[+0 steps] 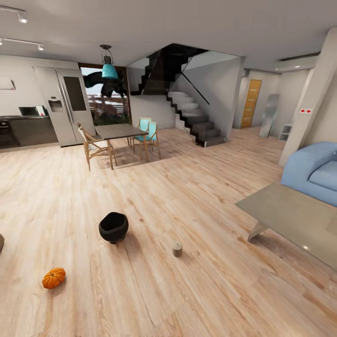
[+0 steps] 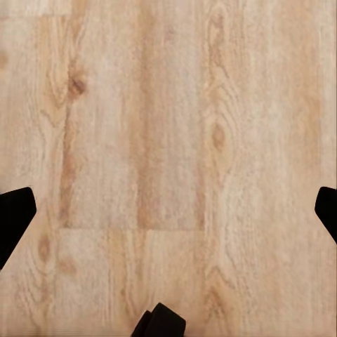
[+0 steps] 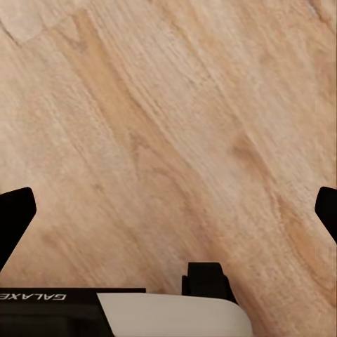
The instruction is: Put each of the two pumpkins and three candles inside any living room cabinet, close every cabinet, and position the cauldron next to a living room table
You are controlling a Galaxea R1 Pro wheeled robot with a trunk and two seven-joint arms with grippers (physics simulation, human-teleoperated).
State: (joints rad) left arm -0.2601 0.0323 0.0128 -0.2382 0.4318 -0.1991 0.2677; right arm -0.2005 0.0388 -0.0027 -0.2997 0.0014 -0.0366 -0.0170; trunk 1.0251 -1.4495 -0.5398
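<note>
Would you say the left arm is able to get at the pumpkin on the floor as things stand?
Probably not yet. The pumpkin lies on open floor ahead with nothing blocking it, but the left gripper, fingers wide apart, faces bare planks, so the robot likely must come closer.

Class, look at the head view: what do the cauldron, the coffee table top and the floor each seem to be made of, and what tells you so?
Cauldron: looks like dark metal or ceramic, black with a slight sheen on its belly; uncertain which.
Coffee table: smooth grey top, perhaps stone or lacquer, with a small bright reflection.
Floor: light wood planks, with visible grain, knots and board seams.
</note>
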